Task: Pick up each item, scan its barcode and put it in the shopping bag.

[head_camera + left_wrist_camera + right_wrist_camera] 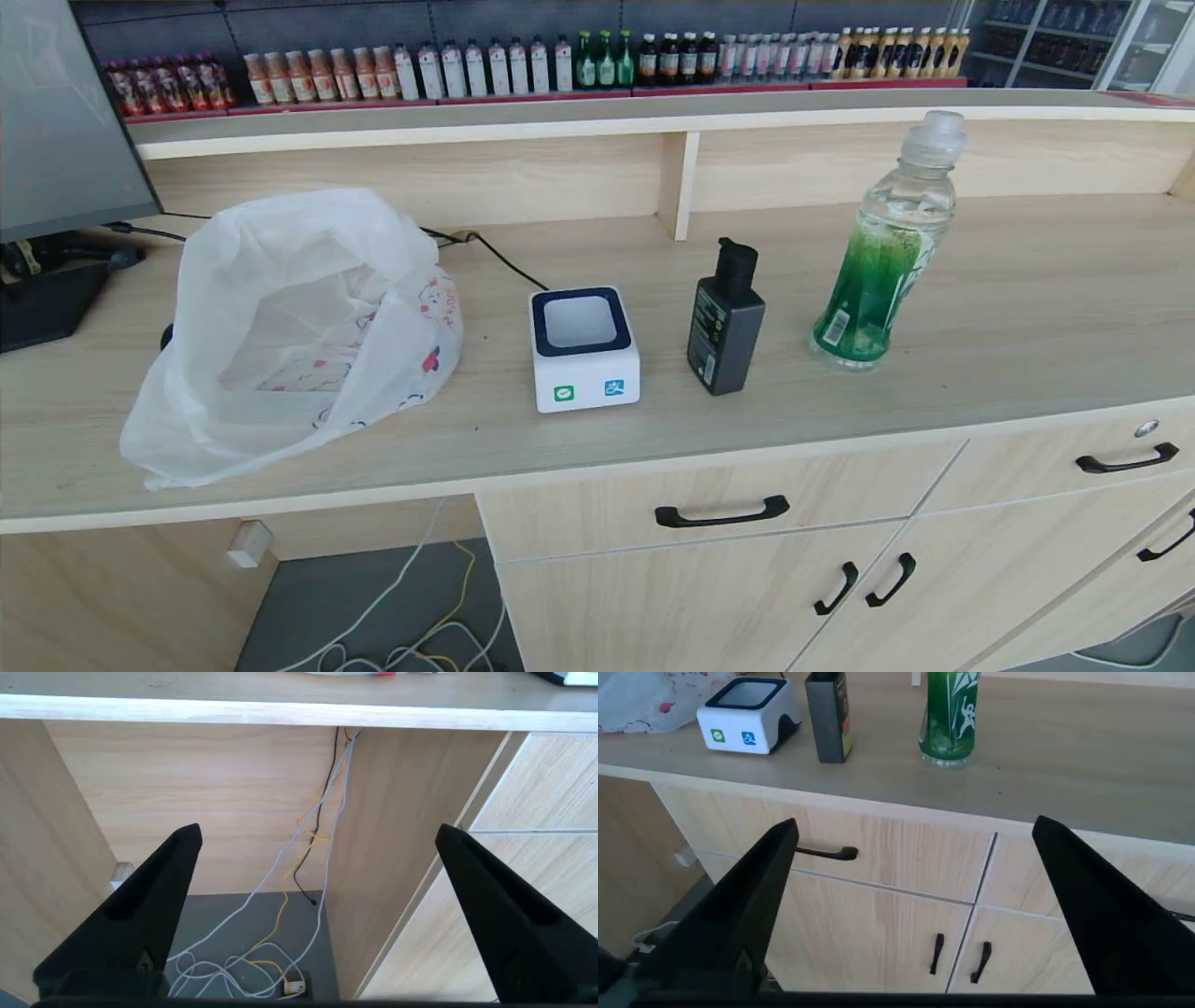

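Right now the white shopping bag (pixel 289 336) lies open-mouthed at the left of the bench (pixel 1027 308). The white scanner (pixel 583 347) sits just beside it, followed by the black pump bottle (pixel 725 322) and the green drink bottle (pixel 882 252), both upright and apart from each other. Below the bench edge, the left fingers (pixel 131 924) are spread wide before the open recess where cables (pixel 313 838) hang, and the right fingers (pixel 738 924) are likewise spread wide, holding nothing, in front of the drawers (pixel 896 868).
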`<state>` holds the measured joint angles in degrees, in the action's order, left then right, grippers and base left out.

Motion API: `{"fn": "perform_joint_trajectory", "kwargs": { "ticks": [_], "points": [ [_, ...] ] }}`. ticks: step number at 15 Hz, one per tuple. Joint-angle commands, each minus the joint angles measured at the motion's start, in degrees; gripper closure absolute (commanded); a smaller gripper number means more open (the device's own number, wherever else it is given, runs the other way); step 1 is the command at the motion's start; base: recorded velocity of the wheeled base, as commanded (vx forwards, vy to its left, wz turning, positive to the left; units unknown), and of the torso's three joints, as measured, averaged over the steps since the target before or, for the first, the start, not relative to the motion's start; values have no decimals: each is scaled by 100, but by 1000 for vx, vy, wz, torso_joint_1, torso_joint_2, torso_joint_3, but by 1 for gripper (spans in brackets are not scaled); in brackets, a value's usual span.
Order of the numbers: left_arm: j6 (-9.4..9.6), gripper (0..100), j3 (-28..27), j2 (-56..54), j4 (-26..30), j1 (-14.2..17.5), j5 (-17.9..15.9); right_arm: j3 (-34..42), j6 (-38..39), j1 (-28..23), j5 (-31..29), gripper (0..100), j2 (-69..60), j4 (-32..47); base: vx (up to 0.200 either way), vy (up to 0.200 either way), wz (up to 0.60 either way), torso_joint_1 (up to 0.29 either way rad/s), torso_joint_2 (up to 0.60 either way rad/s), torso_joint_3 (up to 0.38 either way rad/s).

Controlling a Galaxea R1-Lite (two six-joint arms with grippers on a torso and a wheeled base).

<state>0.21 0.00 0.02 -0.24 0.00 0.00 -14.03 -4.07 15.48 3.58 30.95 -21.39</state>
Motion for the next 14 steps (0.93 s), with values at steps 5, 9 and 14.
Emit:
{"fn": "perform_joint_trajectory", "kwargs": {
  "ticks": [5, 9, 14],
  "points": [
    [-3, 0, 0, -2, -2, 0, 0, -618, -111, 464, 2, 0, 3127, -2809, 0, 0, 0, 0, 0, 0],
    [-3, 0, 0, -2, -2, 0, 0, -1471, -208, 798, -33, 0, 4147, -3380, 0, 0, 0, 0, 0, 0],
    [-3, 0, 0, -2, -2, 0, 0, -1638, -278, 1229, -33, 0, 4982, -3512, 0, 0, 0, 0, 0, 0]
  ]
}}
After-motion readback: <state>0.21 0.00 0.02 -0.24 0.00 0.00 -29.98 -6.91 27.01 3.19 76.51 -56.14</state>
